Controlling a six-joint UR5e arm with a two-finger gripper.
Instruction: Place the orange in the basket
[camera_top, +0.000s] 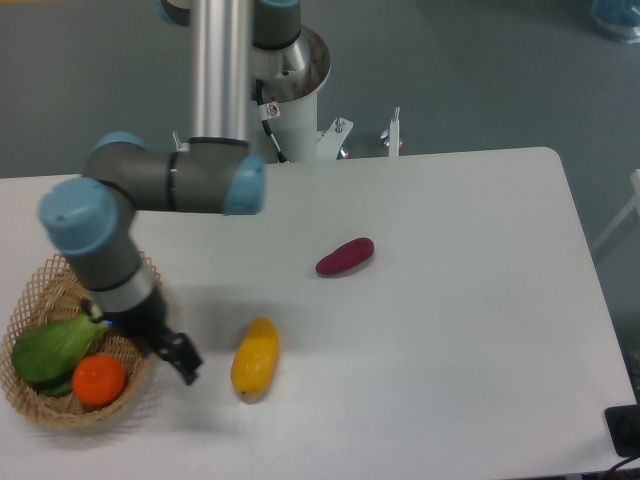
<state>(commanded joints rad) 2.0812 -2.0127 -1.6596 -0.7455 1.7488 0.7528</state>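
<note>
A white table (450, 350) stands on a gray floor. At its left edge sits a tan woven basket (40, 415). Inside lie the orange (99, 380), small, round and bright, and a green leafy vegetable (48, 347) touching it. The gripper (183, 360) hangs just beside the basket, holding nothing; its fingers are apart.

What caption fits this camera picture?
Orange rests in the wicker basket; the gripper hangs beside it.

White table (450, 330) with rounded corners, grey floor (480, 70) behind, even light
</note>
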